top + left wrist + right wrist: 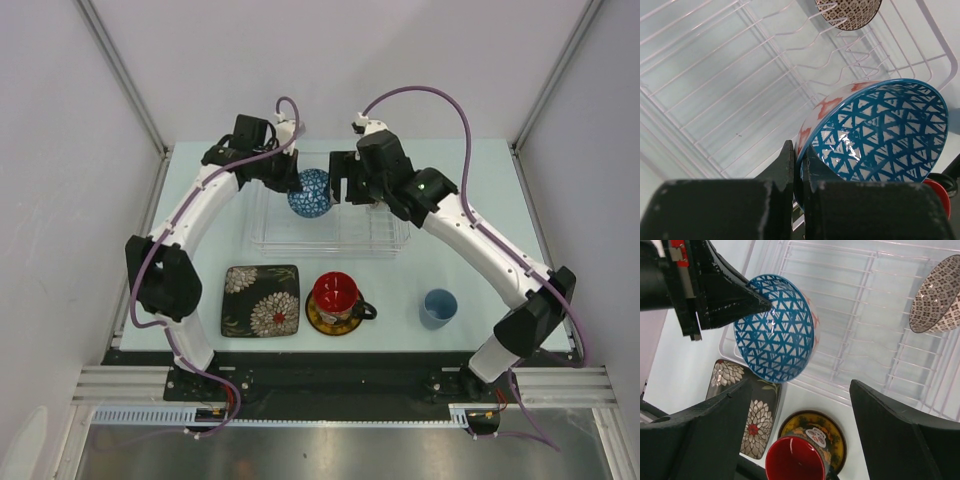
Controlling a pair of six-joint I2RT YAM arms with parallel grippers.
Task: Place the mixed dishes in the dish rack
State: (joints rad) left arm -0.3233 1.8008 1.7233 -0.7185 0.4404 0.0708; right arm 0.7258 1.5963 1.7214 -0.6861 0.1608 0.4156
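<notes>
Two bowls are at the dish rack (330,236) on the table (470,200). My left gripper (797,153) is pinched tight on the rim of the blue patterned bowl (880,130), with one finger inside and one outside. The bowl is tilted on edge above the left part of the rack. I cannot tell whether it touches the ribs. The beige patterned bowl (937,297) leans in a slot toward the rack's right side. My right gripper (801,385) hangs over the rack with its fingers spread wide, holding nothing. Nearer my bases, the black square floral plate (261,300) lies flat. Just right of it, the red-inside dark cup (335,292) stands on the yellow-brown saucer (320,323). The light blue cup (438,307) stands apart, farther right.
</notes>
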